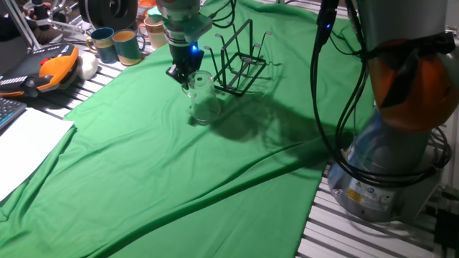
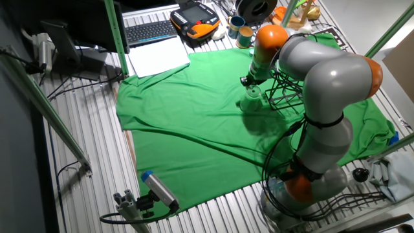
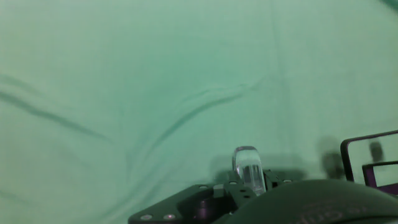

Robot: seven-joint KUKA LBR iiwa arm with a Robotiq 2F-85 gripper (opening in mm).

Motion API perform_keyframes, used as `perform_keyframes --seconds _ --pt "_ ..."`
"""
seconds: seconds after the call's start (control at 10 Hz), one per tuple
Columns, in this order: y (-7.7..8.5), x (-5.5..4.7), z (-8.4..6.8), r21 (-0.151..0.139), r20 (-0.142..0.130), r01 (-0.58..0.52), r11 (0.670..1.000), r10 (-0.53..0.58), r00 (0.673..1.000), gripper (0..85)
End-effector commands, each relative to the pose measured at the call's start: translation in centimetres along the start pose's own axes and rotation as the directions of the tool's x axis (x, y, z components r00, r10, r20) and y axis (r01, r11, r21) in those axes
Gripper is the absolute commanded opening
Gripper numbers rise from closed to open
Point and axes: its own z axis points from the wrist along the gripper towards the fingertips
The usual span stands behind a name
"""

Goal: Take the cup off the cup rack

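Note:
The cup (image 1: 202,100) is a clear glass mug. It is upside down on the green cloth (image 1: 179,186), just left of the cup rack (image 1: 240,61) and off its prongs. The rack is black thin wire with upright prongs. My gripper (image 1: 185,75) is at the cup's handle on its left side, and the fingers look closed on the glass. In the hand view a piece of the glass (image 3: 249,168) shows right at the fingers, with a corner of the rack (image 3: 367,155) at the right. The other fixed view shows the cup (image 2: 252,100) beside the rack (image 2: 284,90).
Two teal-and-tan mugs (image 1: 115,44) and a pinkish-cream mug (image 1: 154,32) stand behind the cloth at the far left. An orange teach pendant (image 1: 50,68) and white paper (image 1: 29,143) lie to the left. The arm's base (image 1: 394,179) stands at the right.

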Motion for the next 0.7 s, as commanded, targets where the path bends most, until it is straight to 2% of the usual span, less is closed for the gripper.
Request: perform_keyframes --seconds 0.0,0.3,0.4,0.5,0.6 --pt "-0.02 0.24 0.27 0.001 0.005 0.002 1.000 -0.002 1.000 17.0" --pt "-0.05 0.50 0.49 0.006 -0.005 0.008 1.000 -0.008 1.000 17.0" --pt "-0.04 0.59 0.51 0.016 -0.016 0.003 1.000 -0.003 1.000 34.0" --pt "-0.02 0.70 0.51 0.012 -0.013 -0.005 1.000 0.005 1.000 51.0" --pt "0.00 0.74 0.47 0.014 -0.016 -0.010 1.000 0.010 1.000 51.0"
